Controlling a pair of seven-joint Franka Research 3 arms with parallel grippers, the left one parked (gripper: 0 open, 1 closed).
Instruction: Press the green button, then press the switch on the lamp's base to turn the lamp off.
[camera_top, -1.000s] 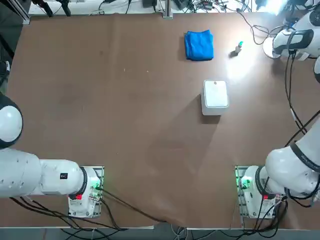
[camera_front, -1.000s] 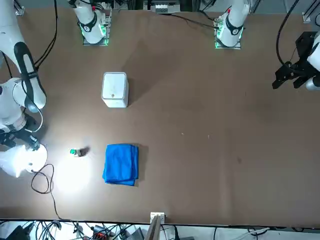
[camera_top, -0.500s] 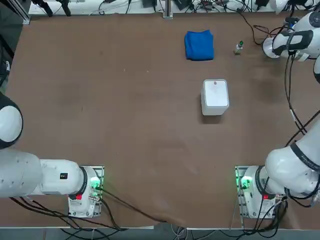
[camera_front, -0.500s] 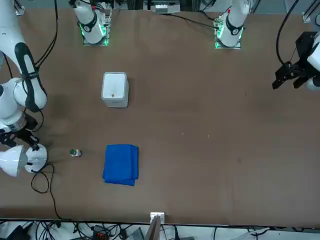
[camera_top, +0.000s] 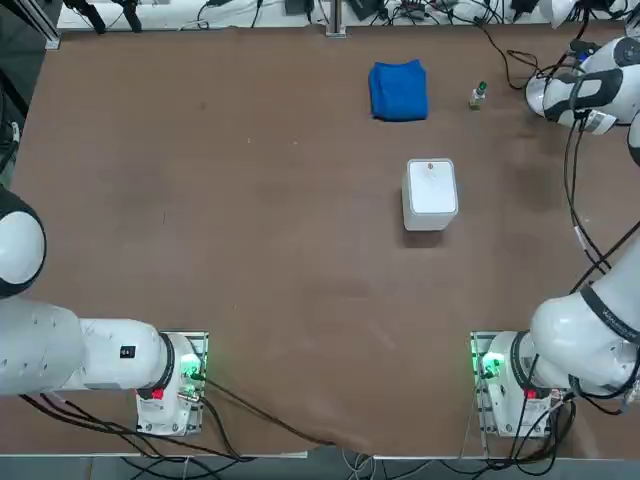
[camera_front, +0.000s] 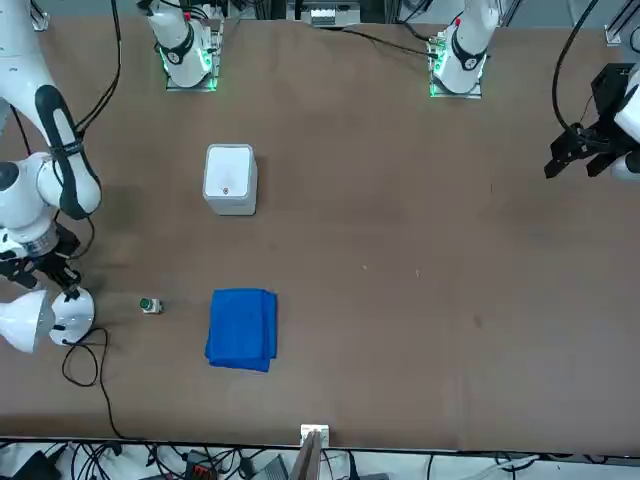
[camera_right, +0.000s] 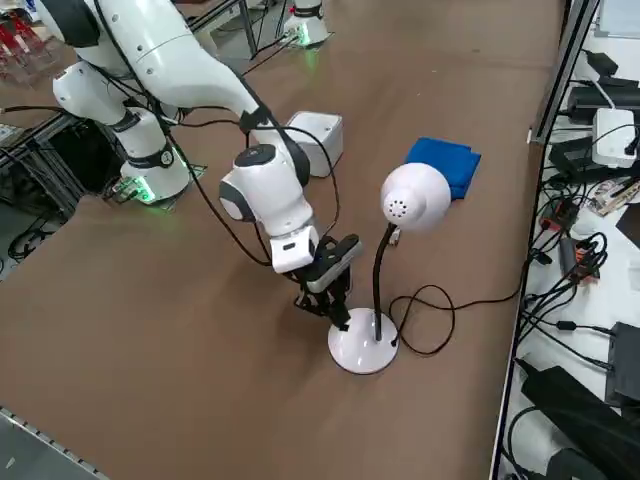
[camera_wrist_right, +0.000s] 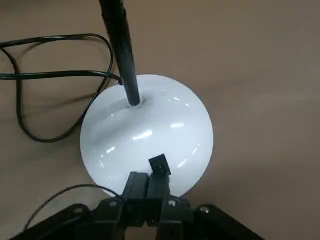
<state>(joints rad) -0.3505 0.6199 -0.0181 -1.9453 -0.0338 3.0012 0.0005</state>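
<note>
The lamp's base (camera_wrist_right: 146, 132) sits at the table's far right corner, near the green button (camera_top: 478, 94). It is a glossy, rigid white dome, probably light enough to skid, so a press wants to come straight down on the switch (camera_wrist_right: 159, 164). The right gripper (camera_wrist_right: 148, 192), fingers pressed together and holding nothing, hangs just over the base's rim. Whether they touch is hard to judge — and the lamp (camera_right: 414, 198) looks unlit.

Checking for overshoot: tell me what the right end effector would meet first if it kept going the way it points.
The right end effector, shut, points down at the lamp's base; it would likely meet that white dome first, near its rim.
</note>
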